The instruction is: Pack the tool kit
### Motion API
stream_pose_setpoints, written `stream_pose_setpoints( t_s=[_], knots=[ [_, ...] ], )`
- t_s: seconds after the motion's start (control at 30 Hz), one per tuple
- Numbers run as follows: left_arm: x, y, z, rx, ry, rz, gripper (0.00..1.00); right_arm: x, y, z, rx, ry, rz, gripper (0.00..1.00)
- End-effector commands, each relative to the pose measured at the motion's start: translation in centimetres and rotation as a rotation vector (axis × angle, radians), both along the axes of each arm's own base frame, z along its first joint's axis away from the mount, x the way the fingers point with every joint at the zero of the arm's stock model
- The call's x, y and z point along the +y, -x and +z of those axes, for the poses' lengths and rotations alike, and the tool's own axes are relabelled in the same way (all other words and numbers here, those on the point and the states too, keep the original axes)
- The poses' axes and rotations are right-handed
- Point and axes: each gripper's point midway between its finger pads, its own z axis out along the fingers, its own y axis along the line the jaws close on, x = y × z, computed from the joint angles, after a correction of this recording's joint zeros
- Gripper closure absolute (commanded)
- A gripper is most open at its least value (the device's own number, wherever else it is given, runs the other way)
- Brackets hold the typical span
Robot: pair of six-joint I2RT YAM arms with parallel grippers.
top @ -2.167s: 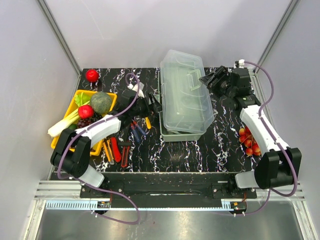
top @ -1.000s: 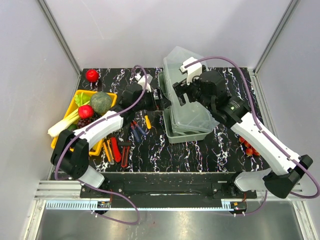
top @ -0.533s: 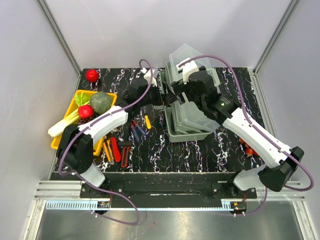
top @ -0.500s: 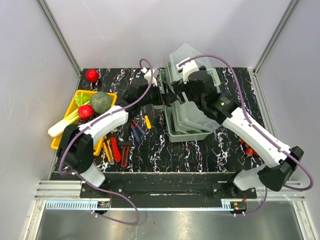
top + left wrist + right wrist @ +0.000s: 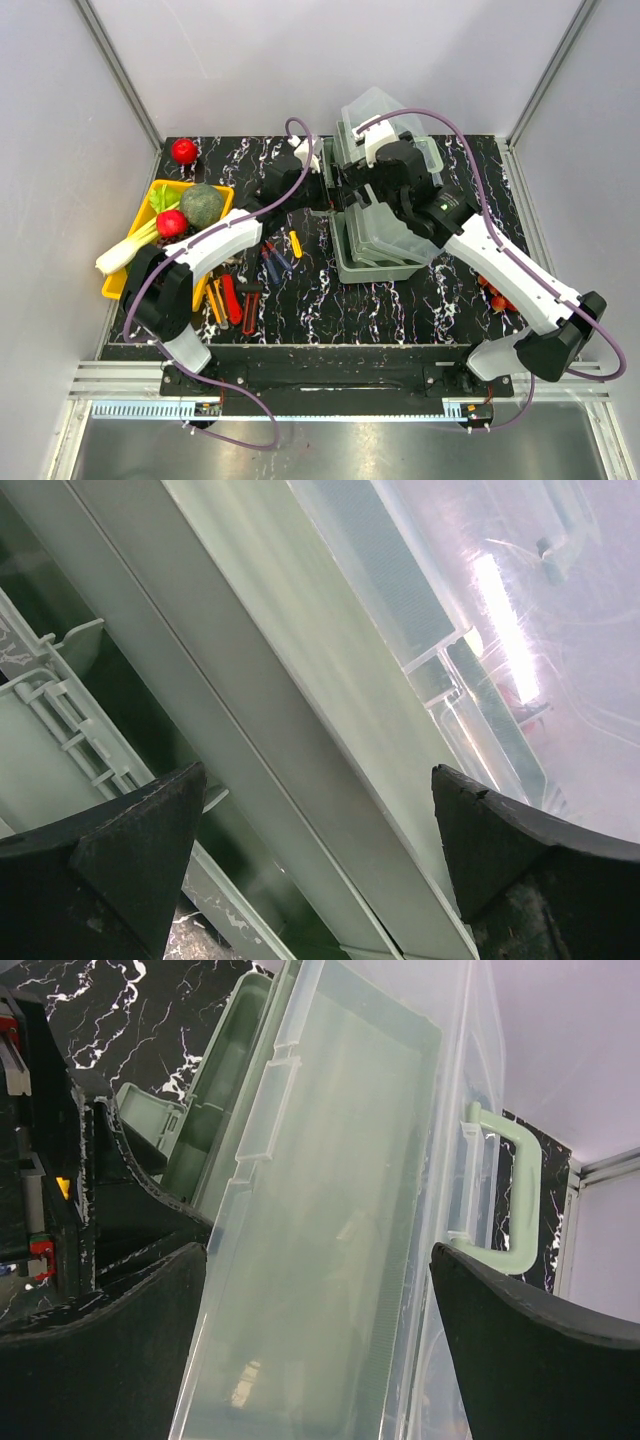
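1. The tool box sits upper centre of the top view on the worktop, with its clear lid tilted up.
2. The left claw is spread wide, and the lid's edge runs between its fingers.
3. The right claw also gapes around the lid, near the green handle.
4. Loose tools lie to the lower left of the box, beside a yellow tray.

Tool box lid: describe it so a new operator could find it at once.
On the black marbled table, look right of centre for the grey-green tool box. Its lid is the clear plastic shell raised at a tilt above it, with a green handle. The loose tools to the left are small and coloured.
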Motion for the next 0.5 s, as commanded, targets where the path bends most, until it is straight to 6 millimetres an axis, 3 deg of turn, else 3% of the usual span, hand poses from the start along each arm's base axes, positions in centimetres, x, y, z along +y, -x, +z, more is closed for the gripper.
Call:
stream_pose_setpoints(
  t_s=[0.0, 0.23, 0.47],
  knots=[
    [-1.0, -0.5, 4.1, -0.112, 0.082, -0.009, 0.01, 0.7, -0.1, 0.2, -0.04, 0.031, 0.021, 0.01],
    [-1.3, -0.6, 4.9, -0.126, 0.095, -0.02, 0.01, 1.0, 0.1, 0.1, -0.078, 0.148, 0.002, 0.02],
    [-1.6, -0.7, 5.6, -0.143, 0.103, -0.039, 0.01, 1.5, 2.5, -0.1, 0.073, 0.082, 0.029, 0.05]
  ],
)
